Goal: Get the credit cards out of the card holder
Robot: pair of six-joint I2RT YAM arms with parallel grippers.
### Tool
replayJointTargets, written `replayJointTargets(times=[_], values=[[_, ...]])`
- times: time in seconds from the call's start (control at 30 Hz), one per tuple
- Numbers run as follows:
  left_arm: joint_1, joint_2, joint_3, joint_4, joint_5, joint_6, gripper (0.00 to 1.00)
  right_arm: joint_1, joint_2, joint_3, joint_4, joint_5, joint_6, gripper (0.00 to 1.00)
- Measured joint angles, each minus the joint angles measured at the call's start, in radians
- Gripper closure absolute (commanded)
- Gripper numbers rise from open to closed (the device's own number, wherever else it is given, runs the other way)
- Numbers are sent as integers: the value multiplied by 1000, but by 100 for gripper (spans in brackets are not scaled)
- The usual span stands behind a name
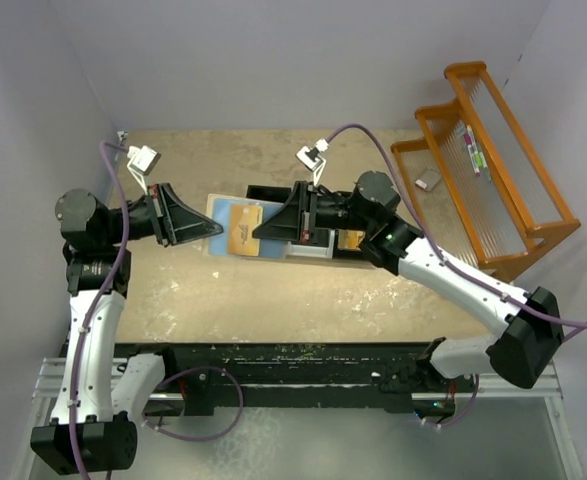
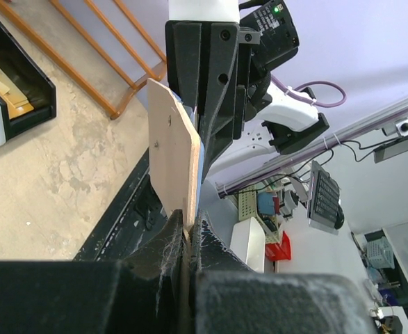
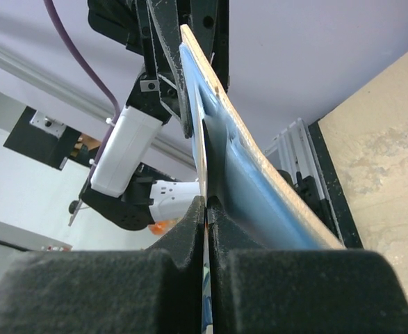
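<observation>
The card holder [image 1: 219, 209], pale blue inside, is held about flat above the table between both arms. My left gripper [image 1: 211, 228] is shut on its left edge. In the left wrist view the jaws [image 2: 189, 224] pinch the holder's tan outer face [image 2: 169, 149]. A gold credit card [image 1: 243, 229] sticks out of the holder toward the right. My right gripper [image 1: 265, 230] is shut on that card. In the right wrist view the pads [image 3: 205, 207] clamp the thin card [image 3: 204, 163] beside the holder's blue inner face [image 3: 259, 191].
A black compartment tray [image 1: 273, 191] lies on the table behind and under the right gripper, with tan cards [image 1: 352, 240] in it; it also shows in the left wrist view [image 2: 23, 94]. An orange wooden rack [image 1: 493, 170] stands at the far right with small items on it.
</observation>
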Motion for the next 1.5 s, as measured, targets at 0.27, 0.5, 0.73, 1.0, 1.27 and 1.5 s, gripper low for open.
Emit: replayJointTargets(times=[0.27,0.5,0.73,1.0,1.27,1.5], values=[[0,43,138,-272,-44,241,100,-108,-146,-87,-82,-4,-25,100],[0,110,283,-646,-246,614,100,-287,-297,-127,-365,39,-161,100],[0,150,311,-884,-401,896,100,-357,-225,-77,-793,346,-346,100],[0,143,379,-969,-415,1027,100,-385,-98,-12,-1009,727,-447,100],[0,142,406,-988,-344,1030,100,-403,103,43,-1011,911,-499,100],[0,138,443,-1040,-275,1055,100,-410,326,95,-961,946,-536,100]])
